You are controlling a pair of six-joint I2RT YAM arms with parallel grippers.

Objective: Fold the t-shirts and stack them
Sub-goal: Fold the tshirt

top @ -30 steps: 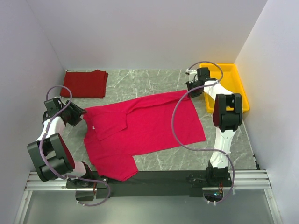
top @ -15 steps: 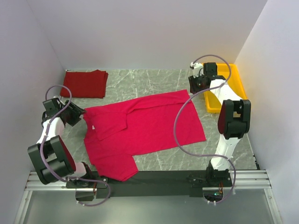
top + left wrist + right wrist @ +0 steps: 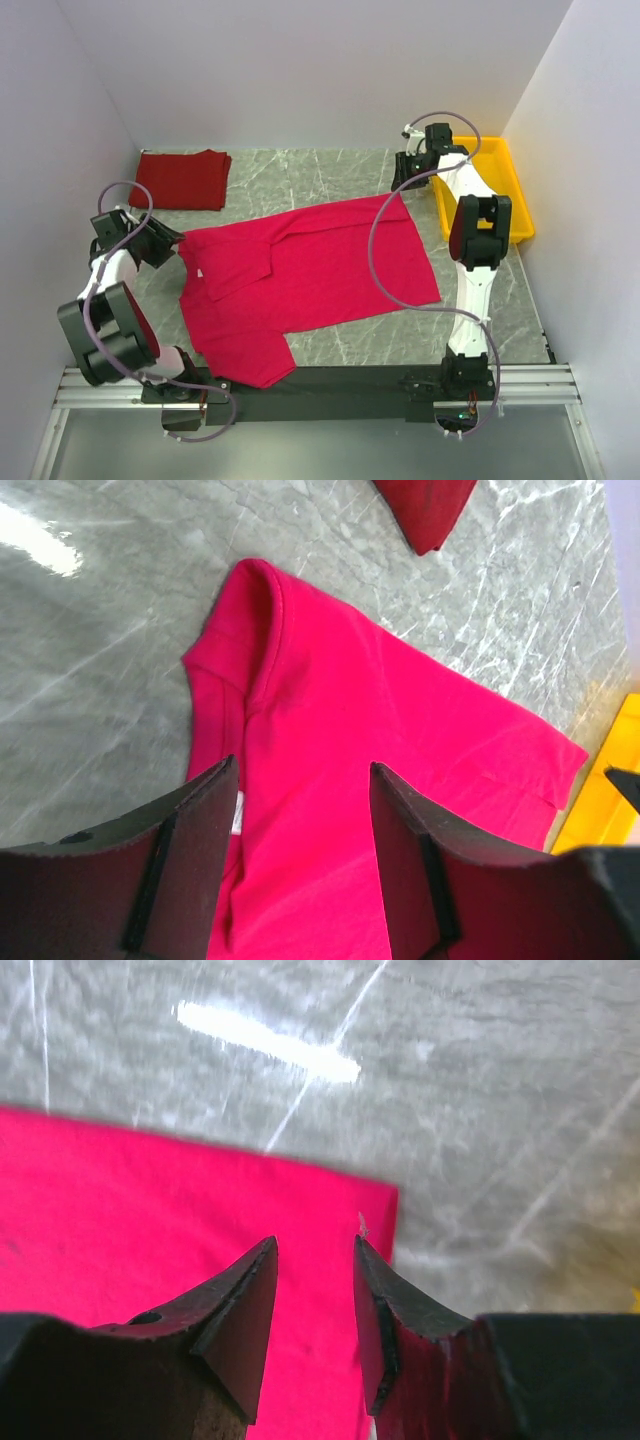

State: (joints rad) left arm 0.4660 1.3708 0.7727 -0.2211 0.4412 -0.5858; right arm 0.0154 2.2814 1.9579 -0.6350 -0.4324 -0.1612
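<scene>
The bright crimson t-shirt (image 3: 310,275) lies spread flat mid-table, its white neck label (image 3: 239,815) near its left edge. The darker red t-shirt (image 3: 183,178) sits folded at the back left; its corner (image 3: 425,505) shows in the left wrist view. My left gripper (image 3: 168,243) hovers open at the crimson shirt's left edge, over the collar area (image 3: 303,770), holding nothing. My right gripper (image 3: 402,182) stands open just above the shirt's far right corner (image 3: 315,1245), and the cloth (image 3: 150,1200) lies flat beneath it, not pinched.
A yellow plastic tray (image 3: 505,170) stands at the back right, beside the right arm; its edge (image 3: 610,810) shows in the left wrist view. White walls close in the left, back and right. Grey marble tabletop (image 3: 300,170) shows between the two shirts.
My right gripper has opened and let go of the crimson shirt's far right corner, swinging right and then back over it. The left arm has barely moved.
</scene>
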